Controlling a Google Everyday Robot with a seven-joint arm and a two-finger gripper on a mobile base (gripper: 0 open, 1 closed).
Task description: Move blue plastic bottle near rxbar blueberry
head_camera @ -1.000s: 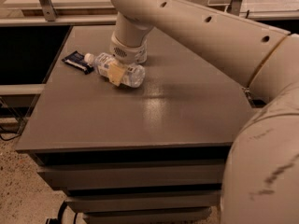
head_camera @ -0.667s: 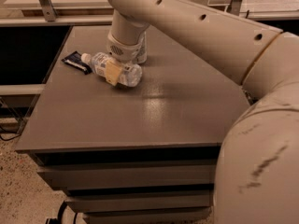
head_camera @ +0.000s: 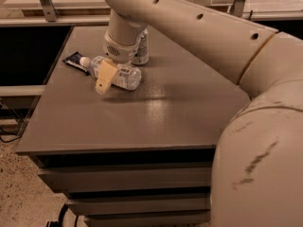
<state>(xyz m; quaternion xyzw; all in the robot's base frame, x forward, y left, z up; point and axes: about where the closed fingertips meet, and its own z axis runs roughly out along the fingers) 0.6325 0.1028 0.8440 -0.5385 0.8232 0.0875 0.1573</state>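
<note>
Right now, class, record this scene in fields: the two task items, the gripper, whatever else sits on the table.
bottle: clear plastic bottle with white cap, pale blue label, lying on its side
bar: small flat dark navy snack bar wrapper, beside the bottle's cap
gripper: gripper down over the bottle's middle
other: silver-green drink can, upright behind the arm
surface: grey table

A dark grey-brown table [head_camera: 156,112] carries three things, all in its far left part. The blue plastic bottle [head_camera: 120,74] lies on its side, with its white cap pointing toward 10 o'clock. The rxbar blueberry [head_camera: 74,60] lies flat just beside that cap. A drink can [head_camera: 141,48] stands upright at the bottle's 1 o'clock, close by. The gripper [head_camera: 108,71] is down over the bottle's middle.
</note>
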